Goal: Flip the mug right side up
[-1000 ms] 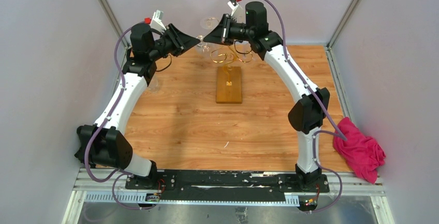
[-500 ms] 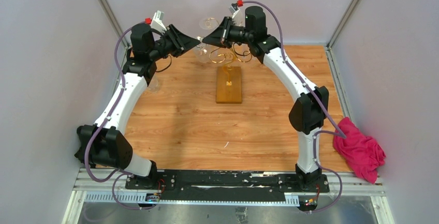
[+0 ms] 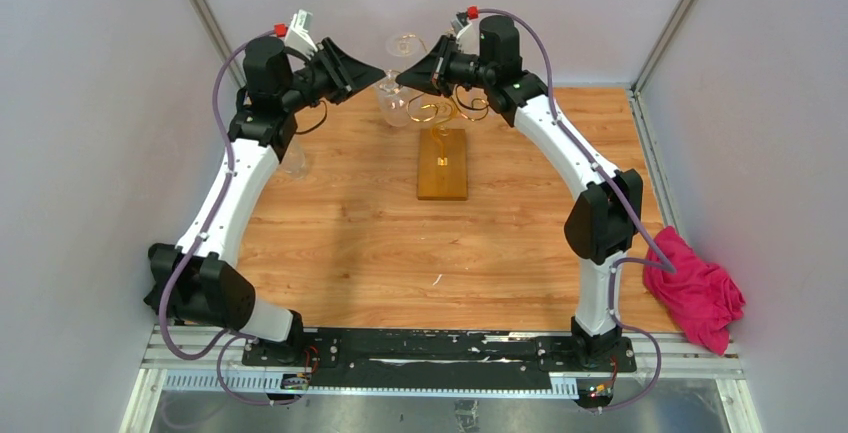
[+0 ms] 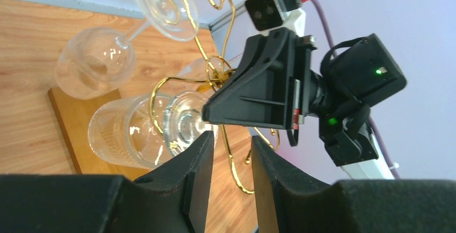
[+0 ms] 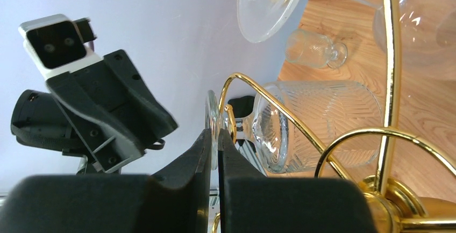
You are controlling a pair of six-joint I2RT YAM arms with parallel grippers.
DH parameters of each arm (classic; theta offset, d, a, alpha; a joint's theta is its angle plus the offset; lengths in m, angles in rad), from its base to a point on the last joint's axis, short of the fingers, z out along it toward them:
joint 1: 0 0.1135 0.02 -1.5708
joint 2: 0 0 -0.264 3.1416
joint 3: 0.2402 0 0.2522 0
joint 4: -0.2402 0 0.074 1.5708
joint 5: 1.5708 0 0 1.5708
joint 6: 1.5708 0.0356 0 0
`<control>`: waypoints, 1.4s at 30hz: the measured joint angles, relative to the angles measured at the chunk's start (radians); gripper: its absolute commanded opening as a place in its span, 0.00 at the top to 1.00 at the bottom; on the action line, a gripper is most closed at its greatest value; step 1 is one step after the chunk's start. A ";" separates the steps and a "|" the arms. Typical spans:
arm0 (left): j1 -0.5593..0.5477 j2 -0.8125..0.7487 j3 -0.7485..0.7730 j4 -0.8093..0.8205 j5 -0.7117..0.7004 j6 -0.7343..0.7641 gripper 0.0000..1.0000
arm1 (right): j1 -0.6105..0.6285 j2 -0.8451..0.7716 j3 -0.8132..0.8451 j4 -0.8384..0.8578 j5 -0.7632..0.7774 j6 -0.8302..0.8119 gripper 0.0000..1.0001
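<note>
Left gripper [image 4: 230, 149]: jaws apart, empty, just beside goblet foot. Patterned goblet [image 4: 121, 131] hangs upside down in air, stem seemingly inside loop of gold wire rack [image 5: 388, 55], above wooden base [image 3: 443, 168]. Right gripper [image 5: 214, 139]: jaws pinched on thin foot disc. My judgement: edge grip weak, so I ease stem out of loop slowly and left takes bowl before rotating.

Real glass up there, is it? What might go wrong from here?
The right gripper pinches only the thin foot of the ribbed glass, so it might slip or chip. That glass hangs in the gold rack; pulling it askew could snag the wire and rattle the neighbouring wine glass.
</note>
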 measured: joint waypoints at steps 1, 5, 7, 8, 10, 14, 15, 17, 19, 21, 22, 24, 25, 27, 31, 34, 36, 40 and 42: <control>0.000 -0.006 0.009 -0.008 -0.003 0.007 0.63 | 0.000 0.000 -0.002 0.002 -0.001 0.010 1.00; 0.000 -0.040 0.023 -0.032 -0.012 0.031 0.63 | 0.000 -0.002 -0.011 0.014 -0.003 0.040 1.00; 0.000 -0.058 0.023 -0.043 -0.017 0.038 0.63 | 0.000 -0.002 -0.013 0.018 -0.008 0.050 1.00; 0.000 -0.063 0.023 -0.046 -0.018 0.041 0.63 | 0.000 -0.002 -0.013 0.018 -0.009 0.054 1.00; 0.000 -0.069 0.023 -0.052 -0.018 0.046 0.64 | 0.000 -0.002 -0.013 0.018 -0.011 0.060 1.00; 0.000 -0.069 0.022 -0.061 -0.021 0.049 0.64 | 0.000 -0.003 -0.013 0.017 -0.016 0.066 1.00; 0.000 -0.069 0.022 -0.061 -0.021 0.049 0.65 | 0.000 -0.003 -0.013 0.017 -0.016 0.068 1.00; 0.000 -0.069 0.022 -0.061 -0.022 0.049 0.65 | 0.000 -0.003 -0.013 0.017 -0.018 0.071 1.00; 0.000 -0.069 0.022 -0.063 -0.022 0.049 0.65 | 0.000 -0.003 -0.013 0.017 -0.019 0.072 1.00; 0.000 -0.069 0.022 -0.064 -0.023 0.050 0.65 | 0.002 -0.003 -0.013 0.018 -0.019 0.075 1.00; 0.000 -0.069 0.022 -0.064 -0.023 0.050 0.65 | 0.002 -0.003 -0.013 0.018 -0.020 0.077 1.00; 0.000 -0.069 0.022 -0.067 -0.023 0.052 0.65 | 0.003 -0.003 -0.013 0.024 -0.024 0.088 1.00; 0.000 -0.069 0.022 -0.068 -0.023 0.052 0.65 | 0.004 -0.003 -0.013 0.027 -0.026 0.093 1.00; 0.000 -0.069 0.022 -0.068 -0.023 0.053 0.65 | 0.005 -0.003 -0.011 0.028 -0.028 0.101 1.00; 0.000 -0.069 0.021 -0.068 -0.023 0.053 0.65 | 0.007 0.001 0.000 0.027 -0.033 0.109 1.00; 0.000 -0.069 0.021 -0.069 -0.023 0.053 0.65 | 0.007 0.001 0.001 0.032 -0.037 0.119 1.00; 0.000 -0.069 0.021 -0.069 -0.023 0.053 0.65 | 0.007 0.001 0.001 0.033 -0.037 0.124 1.00; 0.000 -0.069 0.021 -0.070 -0.023 0.052 0.65 | 0.008 0.001 0.001 0.034 -0.040 0.124 1.00; 0.000 -0.069 0.021 -0.069 -0.023 0.052 0.66 | 0.008 0.001 0.001 0.031 -0.039 0.121 1.00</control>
